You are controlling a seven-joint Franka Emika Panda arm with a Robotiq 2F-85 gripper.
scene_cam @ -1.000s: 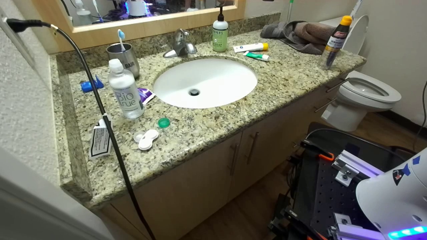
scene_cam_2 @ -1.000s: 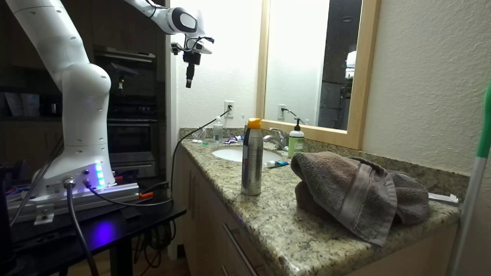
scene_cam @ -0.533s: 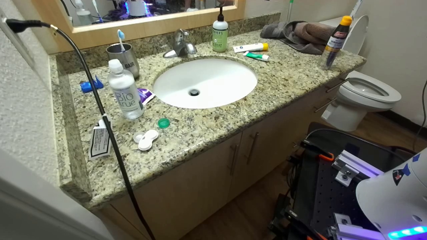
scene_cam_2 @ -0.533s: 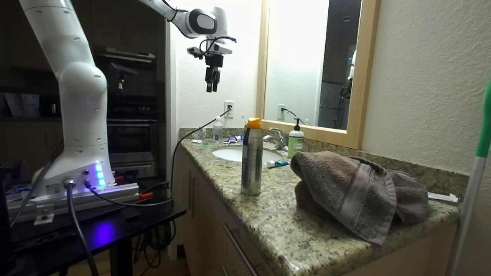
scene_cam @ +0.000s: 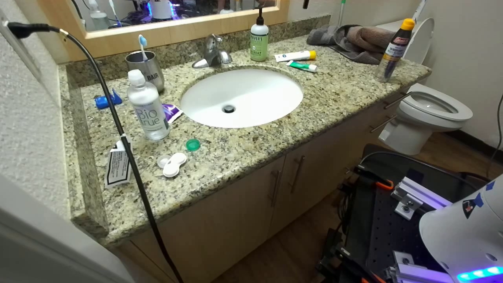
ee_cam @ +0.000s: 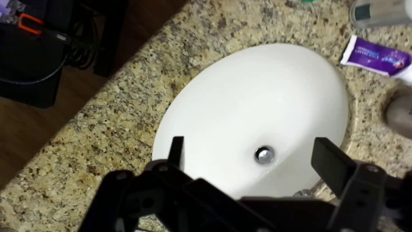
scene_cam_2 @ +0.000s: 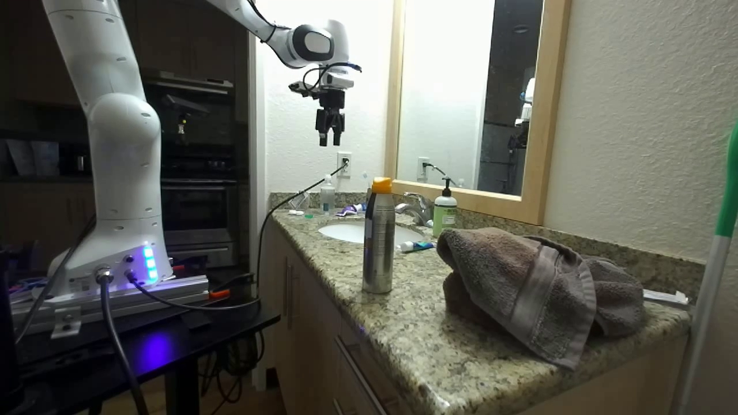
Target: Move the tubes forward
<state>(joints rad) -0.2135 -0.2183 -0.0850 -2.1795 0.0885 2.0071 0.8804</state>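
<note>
Both the white tube (scene_cam: 295, 56) and green tube (scene_cam: 301, 66) were untouched as, in an exterior view, the wide-spread end effector (scene_cam_2: 330, 141) was swung toward four o'clock, seemingly nearer them.

Print on the white tube (scene_cam: 294, 56) is illegibly small in an exterior view, and the wrist view crops the clear bottle (ee_cam: 383, 13) and purple tube (ee_cam: 375, 56).

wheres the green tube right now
In an exterior view, the green tube lies by the back right edge of the sink, just in front of the yellow-capped white tube.
</note>
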